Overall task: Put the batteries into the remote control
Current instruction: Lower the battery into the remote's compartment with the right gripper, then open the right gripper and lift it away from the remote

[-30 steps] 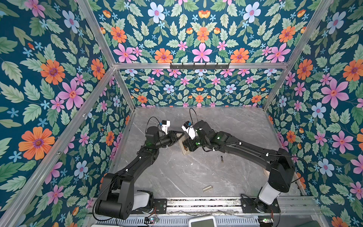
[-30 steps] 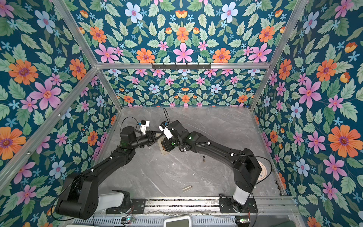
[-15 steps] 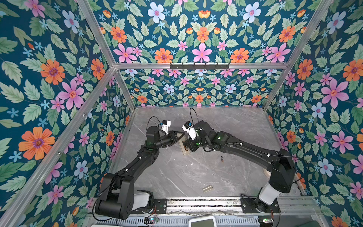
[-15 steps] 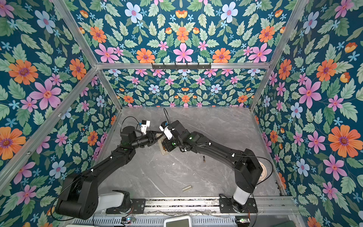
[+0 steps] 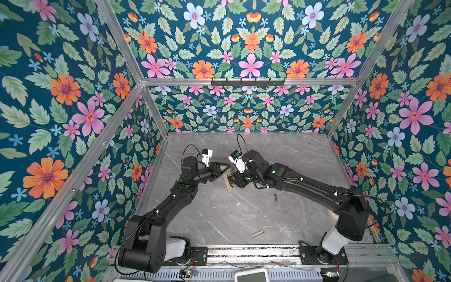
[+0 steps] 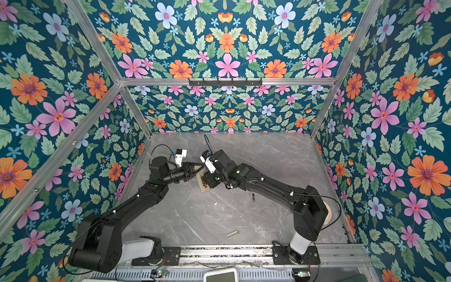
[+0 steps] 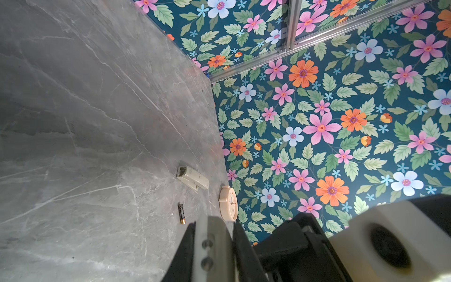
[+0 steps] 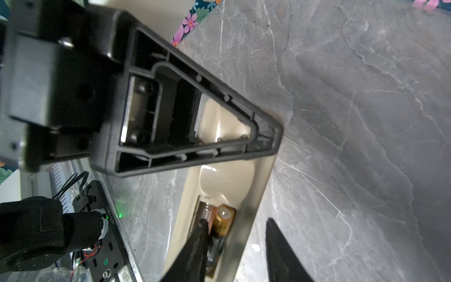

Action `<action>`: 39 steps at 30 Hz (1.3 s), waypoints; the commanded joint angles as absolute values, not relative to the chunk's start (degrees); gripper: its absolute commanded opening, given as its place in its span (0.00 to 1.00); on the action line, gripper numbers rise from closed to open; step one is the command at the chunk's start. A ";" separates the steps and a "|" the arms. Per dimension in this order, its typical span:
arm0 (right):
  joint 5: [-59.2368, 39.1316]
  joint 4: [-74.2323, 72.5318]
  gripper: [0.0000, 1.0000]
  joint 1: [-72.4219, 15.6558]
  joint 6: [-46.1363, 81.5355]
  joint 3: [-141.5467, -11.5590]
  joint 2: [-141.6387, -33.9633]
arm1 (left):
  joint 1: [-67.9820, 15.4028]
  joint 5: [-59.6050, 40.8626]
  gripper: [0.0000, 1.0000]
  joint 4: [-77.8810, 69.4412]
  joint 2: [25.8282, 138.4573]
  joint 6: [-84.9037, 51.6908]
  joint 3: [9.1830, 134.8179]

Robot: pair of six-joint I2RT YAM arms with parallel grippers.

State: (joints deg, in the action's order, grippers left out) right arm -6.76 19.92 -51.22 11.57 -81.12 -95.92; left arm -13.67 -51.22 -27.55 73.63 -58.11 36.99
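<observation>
I log the left gripper (image 5: 227, 168), ribbed triangular fingers (image 8: 227, 98), clamped on the glossy beige remote control (image 8: 229, 175). The right gripper (image 8: 236, 221) is spread, one tip touching the coppery cylindrical battery (image 8: 223, 218).

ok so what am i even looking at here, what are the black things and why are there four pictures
These are two black robot arms fixed at the near edge of a grey table, inside a flower-papered box. Two pictures look down from overhead, nearly alike; the other two come from a camera on each arm's wrist. The left gripper is shut on one end of the beige remote control. The right gripper stands open over the remote's open back, where one battery already sits. A second battery lies loose on the table, a small beige piece nearer the front, and a cream clock by the wall.
</observation>
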 commanded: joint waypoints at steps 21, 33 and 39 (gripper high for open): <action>-8.64 42.69 0.37 -52.91 -16.05 -90.55 -87.71 | -13.69 -61.22 0.00 -14.84 73.79 -47.46 41.59; -11.55 42.78 0.34 -52.88 -21.80 -93.87 -92.02 | -14.44 -62.40 0.00 -7.93 73.22 -43.25 43.32; -12.96 42.37 0.36 -52.83 -22.19 -96.39 -94.48 | -14.59 -62.75 0.00 -7.56 72.94 -43.14 43.30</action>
State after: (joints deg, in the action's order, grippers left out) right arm -11.70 43.40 -52.82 -21.43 -95.59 -94.19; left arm -14.61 -61.41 -7.57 73.28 -44.42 43.09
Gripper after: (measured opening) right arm 0.349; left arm 0.233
